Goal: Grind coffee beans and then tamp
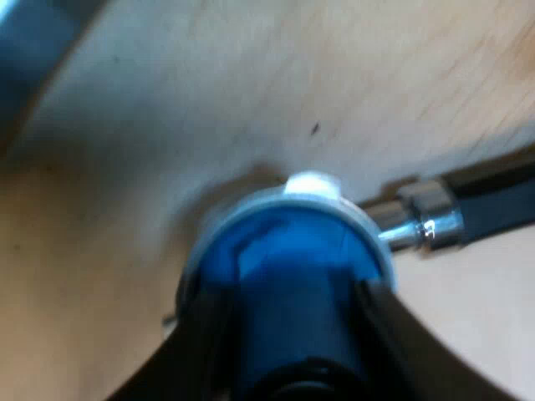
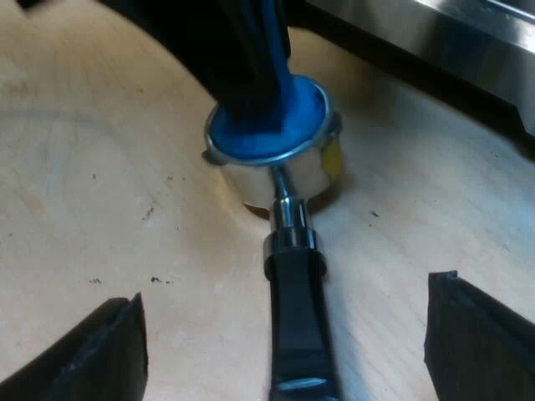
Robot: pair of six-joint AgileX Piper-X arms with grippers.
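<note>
The pale wooden table (image 2: 100, 167) is carrying everything here, and the stainless-steel espresso machine (image 2: 468, 42) is standing just beyond the holder's basket. The round, shiny metal holder (image 2: 297, 180) is lying loose on the table, out of the machine. Its basket is opening upward, and its long axis is running flat along the wood. The straight dark handle (image 2: 297, 326) is pointing away from the machine, toward the right gripper.

The blue tamper (image 1: 284, 259) is sitting inside the holder's basket and filling its rim, so whatever grounds are in there are hidden. Its stem is rising roughly upright out of the basket; I cannot tell whether it is leaning slightly.

The left gripper (image 1: 292, 322) is coming down over the basket and pinching the tamper's stem between its two black fingers. The right gripper (image 2: 288, 334) is hovering over the holder's handle with its fingers spread wide, one on each side, neither touching it as far as I can see.

Judging by this, the grinding part is probably over and the tamping is under way. What seems to be left is finishing the press and lifting the tamper clear of the basket.
</note>
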